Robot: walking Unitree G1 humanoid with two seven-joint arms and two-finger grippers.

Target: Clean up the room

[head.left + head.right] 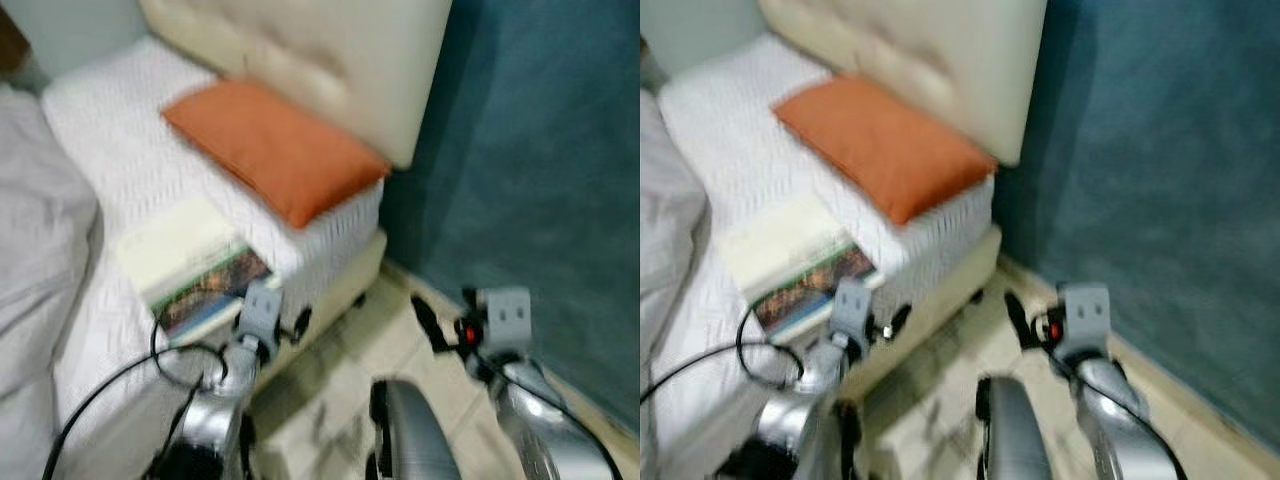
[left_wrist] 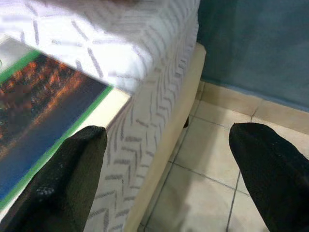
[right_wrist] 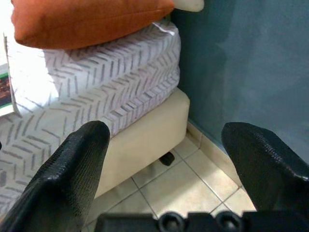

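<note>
Both grippers are up in front of us and empty: the left gripper (image 2: 164,179) has its fingers spread wide at the bed's edge, and the right gripper (image 3: 178,169) is just as wide, hanging over the tiled floor (image 3: 178,186) near the bed's corner. Our guess for the step in hand is the book (image 1: 205,285) lying flat near the edge of the bed (image 1: 120,150), just ahead of the left gripper and a bit to its left, well to the left of the right gripper. It's a thin, flat thing, so we'd come in level with the mattress, slide one finger under the overhanging edge and pinch across the thickness, not push down into the soft bedding. Its long axis seems to run diagonally, from the edge by the left gripper back toward the grey duvet side, though the head views are blurry, so we'd confirm first.
</note>
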